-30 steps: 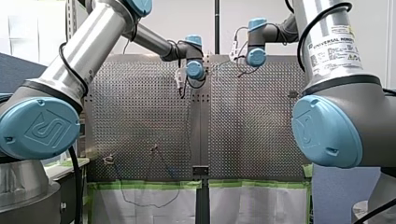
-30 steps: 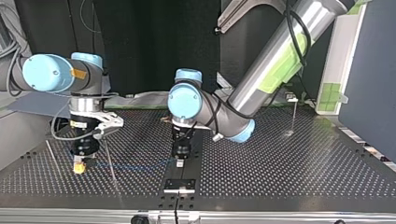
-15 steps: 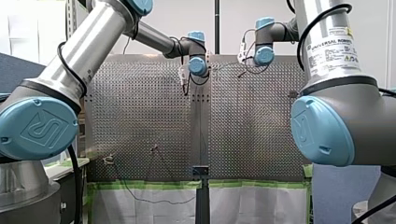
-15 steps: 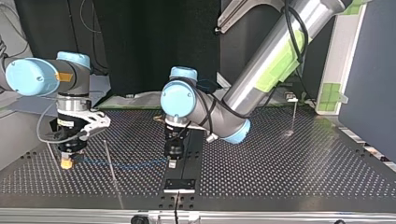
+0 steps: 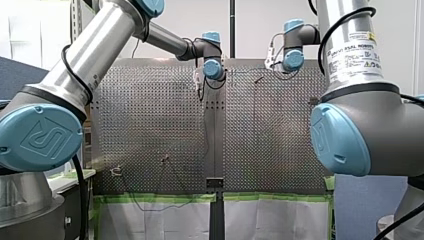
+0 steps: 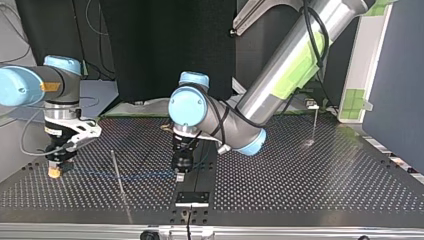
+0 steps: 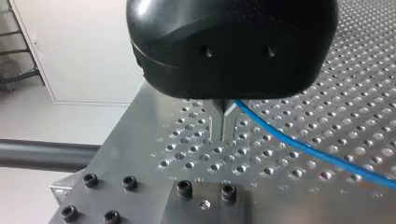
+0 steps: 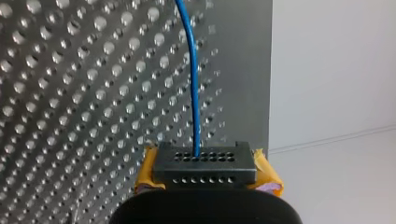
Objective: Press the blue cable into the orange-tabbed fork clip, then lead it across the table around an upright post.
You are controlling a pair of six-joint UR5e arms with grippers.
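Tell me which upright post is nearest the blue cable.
The thin post between my right gripper and my left gripper in the top view; the blue cable passes it. The other post stands far at that view's right.

L gripper [image 7: 223, 127] fingers pinched together, pointing down; R gripper [image 6: 54, 172] (yellow pads) likewise, seemingly closed.

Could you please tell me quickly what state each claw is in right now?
My left claw: closed on the blue cable.
My right claw: closed on the same blue cable, between its yellow pads.
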